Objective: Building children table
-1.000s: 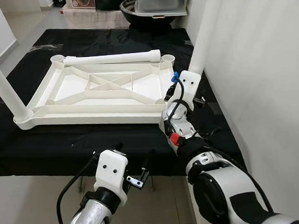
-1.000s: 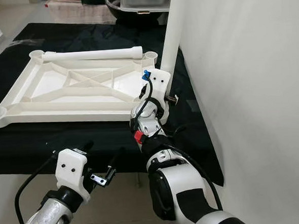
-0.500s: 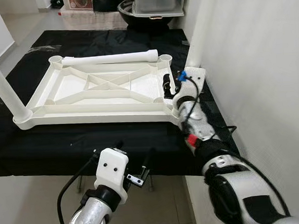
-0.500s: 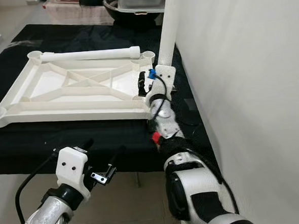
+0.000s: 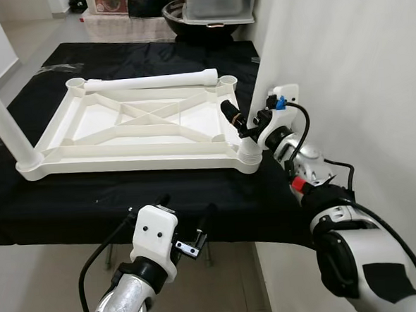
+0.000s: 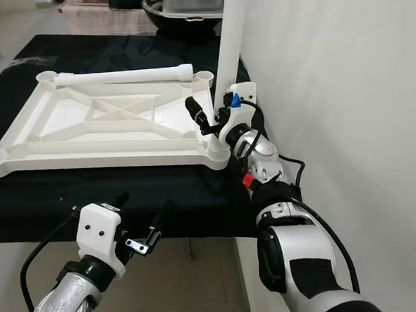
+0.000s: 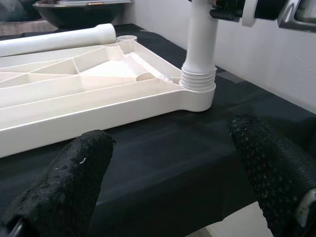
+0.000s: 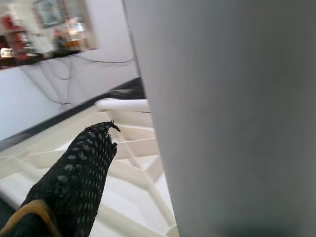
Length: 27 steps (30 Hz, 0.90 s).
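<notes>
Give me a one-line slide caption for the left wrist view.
Left end effector hovers open before the upturned white tabletop, facing the leg screwed into its near corner socket.

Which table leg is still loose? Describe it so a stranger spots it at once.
On the black mat lies the upturned white tabletop. Along its far edge rests the loose leg. Unlike the upright legs in the near corners, it lies flat.

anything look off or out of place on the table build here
One white plastic table leg lies loose across the far edge of the upside-down white table top instead of standing in a corner socket. The right pincer is at the upright near-right white leg.
</notes>
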Motion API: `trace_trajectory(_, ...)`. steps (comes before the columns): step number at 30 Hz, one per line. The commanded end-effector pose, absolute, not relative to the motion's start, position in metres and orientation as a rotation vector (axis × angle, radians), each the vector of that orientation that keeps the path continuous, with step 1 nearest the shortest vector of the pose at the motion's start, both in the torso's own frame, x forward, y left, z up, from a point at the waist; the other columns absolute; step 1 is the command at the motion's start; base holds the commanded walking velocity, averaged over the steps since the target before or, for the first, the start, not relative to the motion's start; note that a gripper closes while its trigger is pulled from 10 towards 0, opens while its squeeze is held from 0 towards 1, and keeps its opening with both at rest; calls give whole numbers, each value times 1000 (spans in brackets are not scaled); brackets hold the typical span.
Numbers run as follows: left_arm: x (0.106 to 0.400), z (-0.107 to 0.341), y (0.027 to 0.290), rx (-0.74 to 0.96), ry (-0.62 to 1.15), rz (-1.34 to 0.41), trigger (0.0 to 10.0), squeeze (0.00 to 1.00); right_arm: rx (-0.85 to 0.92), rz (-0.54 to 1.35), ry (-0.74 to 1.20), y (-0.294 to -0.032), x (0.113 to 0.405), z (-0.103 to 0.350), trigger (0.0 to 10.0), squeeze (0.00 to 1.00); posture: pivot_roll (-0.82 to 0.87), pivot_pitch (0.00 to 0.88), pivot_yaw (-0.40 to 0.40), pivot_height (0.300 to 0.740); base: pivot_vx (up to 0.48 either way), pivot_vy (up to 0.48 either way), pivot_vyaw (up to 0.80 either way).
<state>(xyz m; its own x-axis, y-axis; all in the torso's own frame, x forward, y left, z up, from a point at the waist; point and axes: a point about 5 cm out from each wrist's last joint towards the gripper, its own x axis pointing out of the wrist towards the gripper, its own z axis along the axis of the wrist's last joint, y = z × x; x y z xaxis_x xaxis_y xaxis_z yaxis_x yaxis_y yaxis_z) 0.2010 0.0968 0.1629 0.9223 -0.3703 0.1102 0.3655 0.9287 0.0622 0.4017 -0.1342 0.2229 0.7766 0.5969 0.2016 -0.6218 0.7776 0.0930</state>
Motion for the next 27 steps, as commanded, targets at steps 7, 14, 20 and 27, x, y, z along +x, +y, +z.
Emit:
trace_trajectory(7,194,160,88,24,-106,-424,10000,0,120,997,-119,-100,396,231,10000,0,119,84,-84,740,0,0,0)
trace_trajectory(14,191,160,84,15,-104,-435,10000,0,114,1098,-117,-91,394,237,10000,0,125,81,-90,740,0,0,0)
trace_trajectory(20,191,161,82,9,-109,-438,10000,0,123,1077,-165,-86,395,244,0,0,124,79,-89,740,0,0,0)
trace_trajectory(27,190,160,79,1,-108,-450,10000,0,176,897,-197,-88,402,244,0,0,117,81,-89,740,0,0,0)
